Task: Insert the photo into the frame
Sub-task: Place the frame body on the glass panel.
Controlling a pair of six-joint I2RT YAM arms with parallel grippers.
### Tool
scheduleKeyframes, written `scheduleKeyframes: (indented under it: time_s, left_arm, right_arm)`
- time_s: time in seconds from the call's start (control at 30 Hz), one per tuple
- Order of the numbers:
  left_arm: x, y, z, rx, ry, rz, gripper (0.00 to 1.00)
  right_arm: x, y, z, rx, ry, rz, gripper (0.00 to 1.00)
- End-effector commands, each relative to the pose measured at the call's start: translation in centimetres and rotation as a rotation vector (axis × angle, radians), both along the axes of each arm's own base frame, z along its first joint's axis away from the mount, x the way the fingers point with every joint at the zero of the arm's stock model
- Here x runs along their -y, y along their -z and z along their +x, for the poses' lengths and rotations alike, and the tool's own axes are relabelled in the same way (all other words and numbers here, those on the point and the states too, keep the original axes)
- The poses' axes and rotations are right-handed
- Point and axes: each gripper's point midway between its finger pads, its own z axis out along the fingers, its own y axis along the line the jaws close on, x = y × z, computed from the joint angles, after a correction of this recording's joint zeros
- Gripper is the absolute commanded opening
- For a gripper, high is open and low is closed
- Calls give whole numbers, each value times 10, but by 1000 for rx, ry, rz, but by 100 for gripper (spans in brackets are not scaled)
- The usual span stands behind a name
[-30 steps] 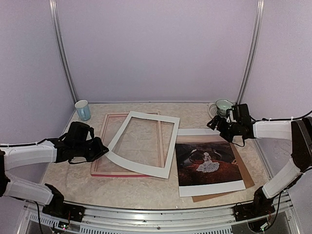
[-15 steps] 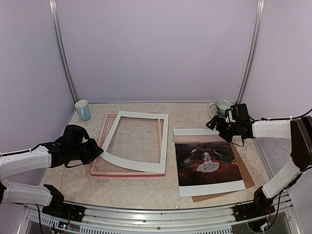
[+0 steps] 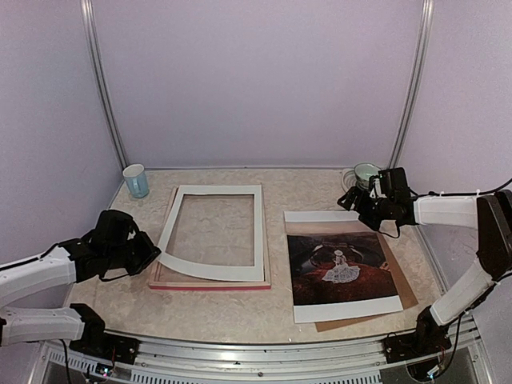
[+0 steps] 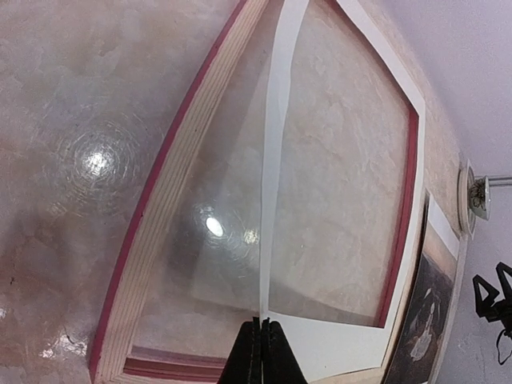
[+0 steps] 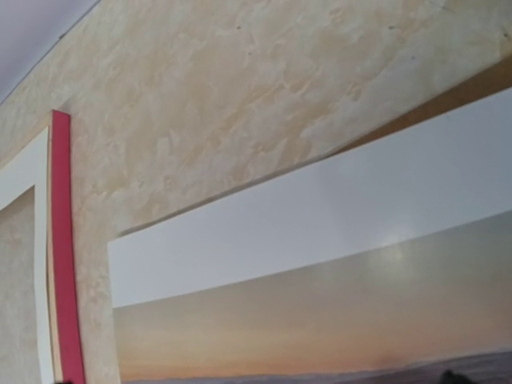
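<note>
Photo [image 3: 344, 268], flat glossy rectangular print; left tool [image 4: 256, 356] pinches thin white mat [image 3: 216, 270]; right tool [image 3: 346, 200] gapes wide.

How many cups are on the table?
2: a blue cup at the back left corner, and a pale cup at the back right, partly hidden. No others show.

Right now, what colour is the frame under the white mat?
The frame is bright pink with pale layered wood sides, clearest in the left wrist view.
</note>
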Motion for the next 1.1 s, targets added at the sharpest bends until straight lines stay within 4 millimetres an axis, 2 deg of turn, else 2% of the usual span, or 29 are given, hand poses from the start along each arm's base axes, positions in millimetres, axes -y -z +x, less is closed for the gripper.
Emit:
scheduleKeyframes:
  time_s: [0.0,0.3,0.67,1.07]
  left_arm:
    - [-10,1,-6,-8,-32,27,3]
    - [-4,11,-7,-20,-8,23,3]
    - [18,4,2,13,87,33,11]
    - [18,1,6,24,115,99,9]
  right_arm:
    - [-8,-11,3,31,-22,10,99]
    - [-9,-11,1,31,-21,10,99]
    - [-9,-6,-1,21,-18,10,99]
    - [-12,-1,-2,11,-24,11,99]
